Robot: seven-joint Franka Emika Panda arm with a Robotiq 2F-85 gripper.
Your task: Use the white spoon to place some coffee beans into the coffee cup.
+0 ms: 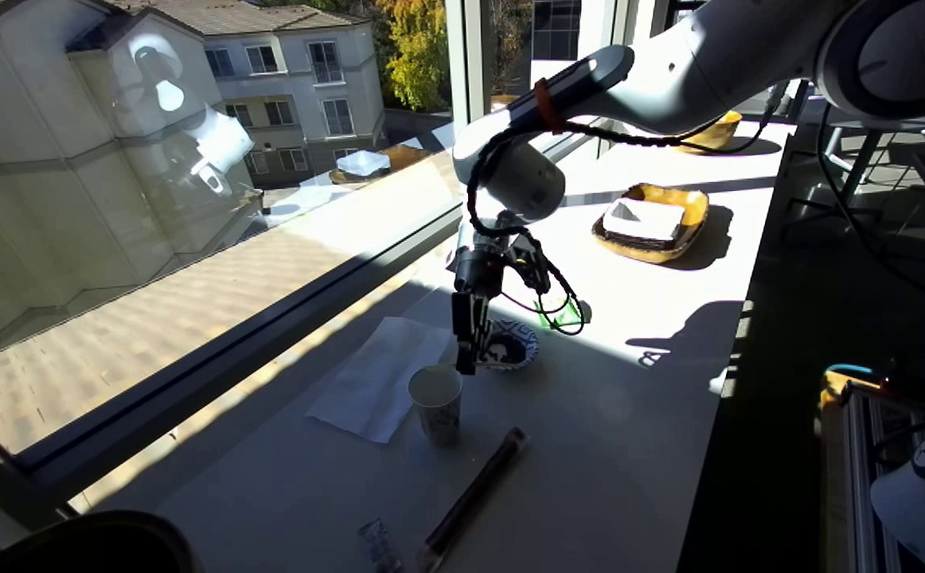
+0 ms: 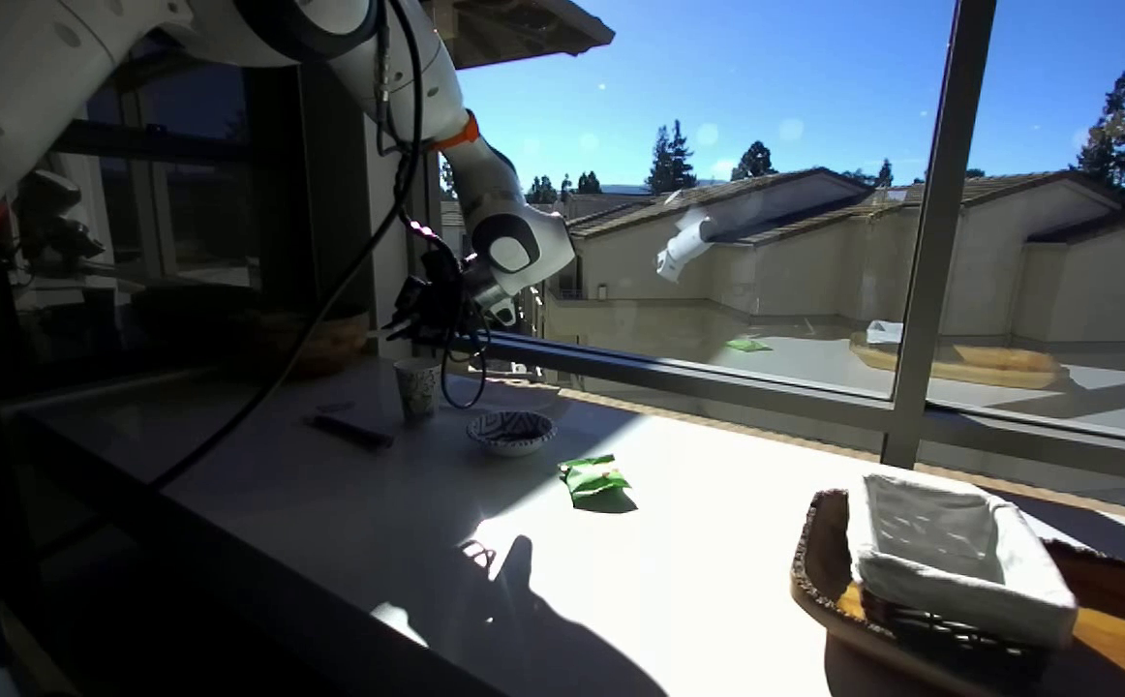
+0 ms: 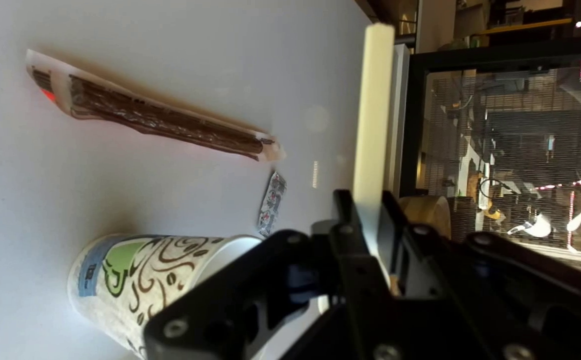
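Gripper [image 3: 367,205], jaws tight on the white spoon [image 3: 374,115], above a part-sunlit table [image 1: 590,414] beside a window [image 2: 708,213]

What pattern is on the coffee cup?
The cup has brown swirls plus green and blue patches, clearest in the wrist view.

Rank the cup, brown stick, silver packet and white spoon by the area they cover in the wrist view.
1. Cup, even partly hidden
2. Brown stick, longer but thin
3. Silver packet
Unsure: white spoon, partly hidden by the gripper and close to the camera.
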